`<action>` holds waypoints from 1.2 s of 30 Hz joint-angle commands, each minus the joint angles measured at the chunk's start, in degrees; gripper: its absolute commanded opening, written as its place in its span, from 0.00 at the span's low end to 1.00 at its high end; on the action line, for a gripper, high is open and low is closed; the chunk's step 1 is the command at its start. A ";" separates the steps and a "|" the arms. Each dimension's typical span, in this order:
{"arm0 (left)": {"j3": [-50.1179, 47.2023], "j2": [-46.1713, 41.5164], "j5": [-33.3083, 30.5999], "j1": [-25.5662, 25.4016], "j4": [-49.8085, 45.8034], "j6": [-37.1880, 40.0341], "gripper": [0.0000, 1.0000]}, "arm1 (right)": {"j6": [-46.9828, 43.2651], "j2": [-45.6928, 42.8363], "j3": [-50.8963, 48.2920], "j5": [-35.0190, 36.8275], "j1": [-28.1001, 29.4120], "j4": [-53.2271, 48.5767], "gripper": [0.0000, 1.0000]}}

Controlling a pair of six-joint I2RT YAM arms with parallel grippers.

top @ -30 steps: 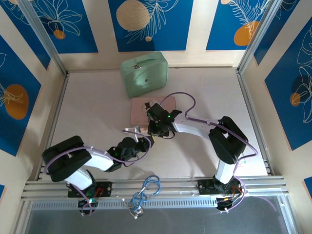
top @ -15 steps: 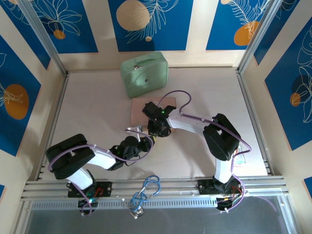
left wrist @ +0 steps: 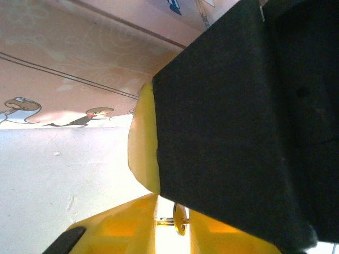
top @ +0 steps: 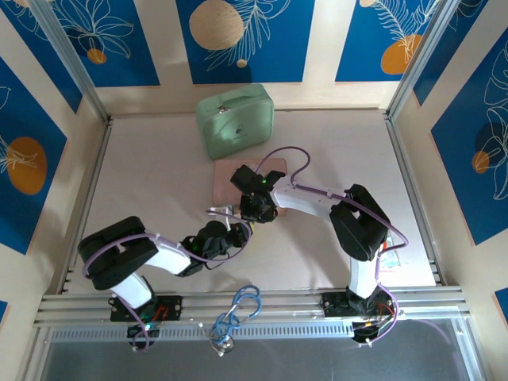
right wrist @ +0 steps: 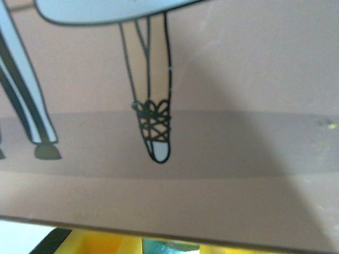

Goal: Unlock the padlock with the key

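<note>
The pink box [top: 274, 168] lies mid-table, and its cartoon-printed side [right wrist: 212, 106] sits very close in the right wrist view. My right gripper [top: 257, 213] is at the box's near edge, with a small blue padlock body [right wrist: 170, 247] showing between its yellow fingers [right wrist: 100, 244]; its silvery top is hidden. My left gripper [top: 240, 228] sits just below it, nearly touching. In the left wrist view my left gripper [left wrist: 172, 214] is closing on a small brass key [left wrist: 179, 219], right under the black body of the right gripper [left wrist: 243, 116].
A mint-green case [top: 235, 119] stands behind the pink box near the back wall. Blue cable loops [top: 238, 309] hang at the front rail between the arm bases. Bare table [top: 143, 175] lies to the left and right of the boxes.
The right gripper has shifted slightly left along the pink box's near edge. The left gripper has crept up towards it, closing the gap.
</note>
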 commanded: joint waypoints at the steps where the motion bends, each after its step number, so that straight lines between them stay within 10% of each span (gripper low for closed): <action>1: 1.19 0.65 0.83 0.12 0.24 0.07 0.27 | 1.26 1.42 1.57 -1.74 0.17 -3.48 0.00; 19: 5.69 -1.34 -3.63 -0.05 -13.62 4.06 0.00 | 1.96 1.92 3.82 -4.94 -0.60 -5.83 0.00; 30: 23.08 1.96 -32.67 -9.77 -48.87 17.73 0.00 | 3.96 3.21 1.56 -17.50 -2.45 -4.65 0.00; 36: 28.91 8.09 -45.06 -14.37 -51.48 25.38 0.00 | 5.37 2.75 -2.58 -24.75 -3.51 1.51 0.00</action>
